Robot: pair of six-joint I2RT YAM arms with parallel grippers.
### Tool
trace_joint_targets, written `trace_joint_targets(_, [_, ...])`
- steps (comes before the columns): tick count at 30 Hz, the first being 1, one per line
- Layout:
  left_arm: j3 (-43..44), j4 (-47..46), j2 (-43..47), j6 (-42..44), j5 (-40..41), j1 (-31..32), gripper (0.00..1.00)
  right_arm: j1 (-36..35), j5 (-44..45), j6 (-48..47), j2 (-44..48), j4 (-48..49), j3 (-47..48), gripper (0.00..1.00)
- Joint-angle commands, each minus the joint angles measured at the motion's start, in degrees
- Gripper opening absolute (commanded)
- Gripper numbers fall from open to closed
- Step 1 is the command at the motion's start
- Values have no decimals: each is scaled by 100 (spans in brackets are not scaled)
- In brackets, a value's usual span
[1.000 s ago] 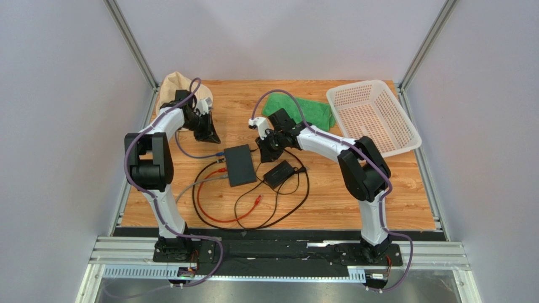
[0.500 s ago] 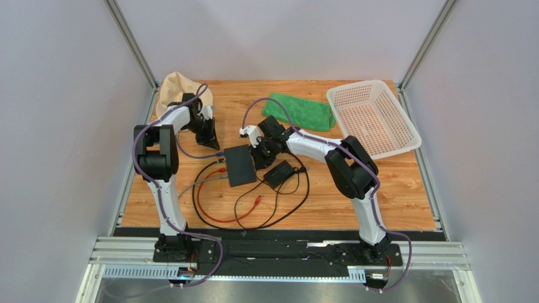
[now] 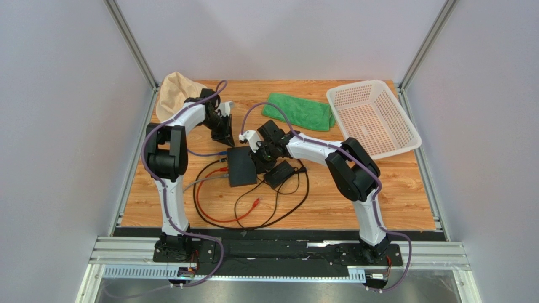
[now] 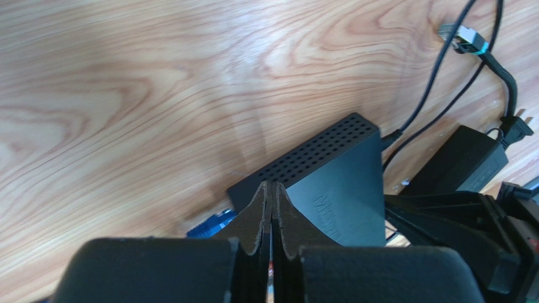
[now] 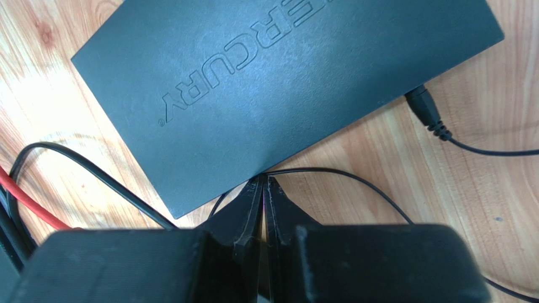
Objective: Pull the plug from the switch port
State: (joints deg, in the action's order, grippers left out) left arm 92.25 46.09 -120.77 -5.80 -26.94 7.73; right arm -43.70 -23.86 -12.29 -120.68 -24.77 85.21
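I see the flat black switch box [image 3: 240, 166] lying near the middle of the wooden table [image 3: 379, 189], between my two arms. The left claw [image 4: 272, 189] hangs just above the far left corner of the box, and its two fingers are pressed together with nothing between them. Directly under this claw a blue plug [image 4: 212, 224] sits against the box, but I cannot tell whether it is seated in a socket. The right claw [image 5: 264, 183] stands at the opposite long edge of the box. Its fingers are drawn together, only a thin slit remains. A thin black wire [image 5: 354, 180] passes right at their tips, and I cannot tell if it is pinched. A round black plug [image 5: 422, 106] is pushed into the side of the box, a little apart from the right claw. The black power adapter [image 3: 279, 172] lies just beside the box on the right. A red cable [image 3: 201, 205] loops on the near side. At the back of the table there are a green cloth [image 3: 300, 112], a beige cloth [image 3: 172, 90] and a white basket [image 3: 405, 129].
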Motion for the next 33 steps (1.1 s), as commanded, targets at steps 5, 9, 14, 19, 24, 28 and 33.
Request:
trace_joint_targets(5, [320, 190, -140, -9, -40, 106, 0, -33, 241, -247, 387, 43, -180, 11])
trace_joint_targets(9, [619, 330, 210, 53, 266, 89, 0, -42, 259, -238, 449, 25, -154, 11])
trace_joint_targets(14, [575, 313, 572, 271, 795, 18, 0, -42, 294, -247, 493, 60, -215, 11])
trace_joint_targets(19, [759, 752, 134, 405, 1006, 18, 0, -86, 355, -247, 484, 113, -286, 12])
trace_joint_targets(24, [707, 727, 62, 422, 1401, 18, 0, -121, 452, -291, 511, 131, -277, 12])
trace_joint_targets(28, [786, 805, -51, 519, 1473, 18, 0, -147, 496, -317, 563, 148, -338, 12])
trace_joint_targets(33, [760, 911, -210, 493, 1130, 71, 0, -182, 505, -317, 572, 157, -373, 12])
